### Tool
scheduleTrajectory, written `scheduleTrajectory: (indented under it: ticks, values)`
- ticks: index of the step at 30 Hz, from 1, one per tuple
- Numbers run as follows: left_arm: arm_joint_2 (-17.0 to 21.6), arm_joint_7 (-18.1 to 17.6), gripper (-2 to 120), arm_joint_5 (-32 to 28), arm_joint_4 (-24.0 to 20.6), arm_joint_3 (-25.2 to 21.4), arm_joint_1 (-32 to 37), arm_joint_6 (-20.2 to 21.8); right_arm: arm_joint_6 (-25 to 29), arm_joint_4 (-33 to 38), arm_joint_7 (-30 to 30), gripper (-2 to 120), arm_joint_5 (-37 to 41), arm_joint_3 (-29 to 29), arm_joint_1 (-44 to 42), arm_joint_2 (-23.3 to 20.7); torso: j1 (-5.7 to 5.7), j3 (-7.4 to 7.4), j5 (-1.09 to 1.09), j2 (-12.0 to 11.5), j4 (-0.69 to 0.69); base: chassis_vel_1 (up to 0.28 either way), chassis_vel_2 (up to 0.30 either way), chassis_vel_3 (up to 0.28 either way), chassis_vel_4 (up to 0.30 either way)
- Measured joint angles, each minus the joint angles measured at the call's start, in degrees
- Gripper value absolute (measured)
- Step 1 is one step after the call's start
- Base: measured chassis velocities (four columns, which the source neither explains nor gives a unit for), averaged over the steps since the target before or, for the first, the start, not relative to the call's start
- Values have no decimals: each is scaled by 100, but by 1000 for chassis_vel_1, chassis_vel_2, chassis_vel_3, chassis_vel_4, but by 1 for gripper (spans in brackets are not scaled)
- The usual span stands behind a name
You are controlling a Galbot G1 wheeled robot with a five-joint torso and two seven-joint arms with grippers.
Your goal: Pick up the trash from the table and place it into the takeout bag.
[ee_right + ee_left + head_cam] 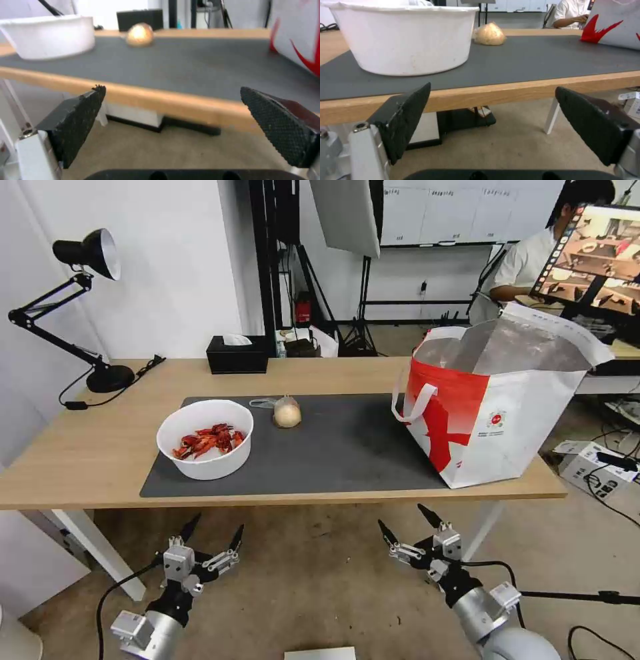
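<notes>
A white round bowl (205, 439) of red crayfish shells sits on the left part of the dark grey mat (347, 447) on the light-wood table (80, 460). To its right lies a small clear bag with a beige lump (287, 413). The takeout bag (497, 403), white with a red panel and foil lining, stands open at the table's right end. My left gripper (215, 528) hangs open below the table's front edge, under the bowl (405, 37). My right gripper (407, 517) is open too, below the edge left of the takeout bag (300, 35). Both grip nothing.
A black tissue box (237, 355) stands at the table's back edge and a black desk lamp (80, 313) at the back left. A white table leg (100, 553) is near my left arm. Boxes and cables lie on the floor at the right.
</notes>
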Motion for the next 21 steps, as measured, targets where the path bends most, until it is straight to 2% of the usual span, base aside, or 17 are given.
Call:
scheduleTrajectory:
  ticks: [3, 6, 7, 10, 11, 14, 15, 18, 19, 21]
  values:
    - [4, 0, 100, -9, -2, -7, -12, -3, -170, 38, 106, 100, 143, -250, 475, -115, 0, 0, -1, 0, 0, 0, 0, 0, 0]
    - [-6, -2, 100, -13, -19, -19, -27, -6, -520, -35, 307, 100, 383, -885, 1544, -256, 1, 1, -2, 0, 1, 0, 0, 0, 0]
    - [-6, -2, 100, -13, -19, -19, -27, -6, -520, -35, 307, 100, 383, -885, 1544, -256, 1, 1, -2, 0, 1, 0, 0, 0, 0]
    - [-20, -2, 100, -14, -30, -47, -24, -6, -811, -291, 556, 100, 586, -1748, 2812, -229, 1, 1, 0, -1, 3, 0, 0, 0, 0]
    - [-20, -2, 100, -14, -30, -47, -24, -6, -811, -291, 556, 100, 586, -1748, 2812, -229, 1, 1, 0, -1, 3, 0, 0, 0, 0]
    - [-22, -4, 100, -63, -30, -122, -4, -7, -993, -779, 846, 100, 812, -2615, 4049, 64, 1, 2, -2, 0, 1, 0, 0, 0, 0]
    - [-22, -4, 100, -63, -30, -122, -4, -7, -993, -779, 846, 100, 812, -2615, 4049, 64, 1, 2, -2, 0, 1, 0, 0, 0, 0]
    - [-17, -4, 100, -133, -6, -210, 9, -9, -1086, -1533, 1122, 100, 1060, -3313, 5199, 593, 1, 1, -2, 0, 2, 0, 0, 0, 0]
    - [-17, -4, 100, -133, -6, -210, 9, -9, -1086, -1533, 1122, 100, 1060, -3313, 5199, 593, 1, 1, -2, 0, 2, 0, 0, 0, 0]
    - [-14, -5, 100, -154, 37, -236, 7, -19, -1241, -2194, 1297, 100, 1341, -3722, 5916, 1060, 2, 1, -1, -1, 3, 0, 0, 0, 0]
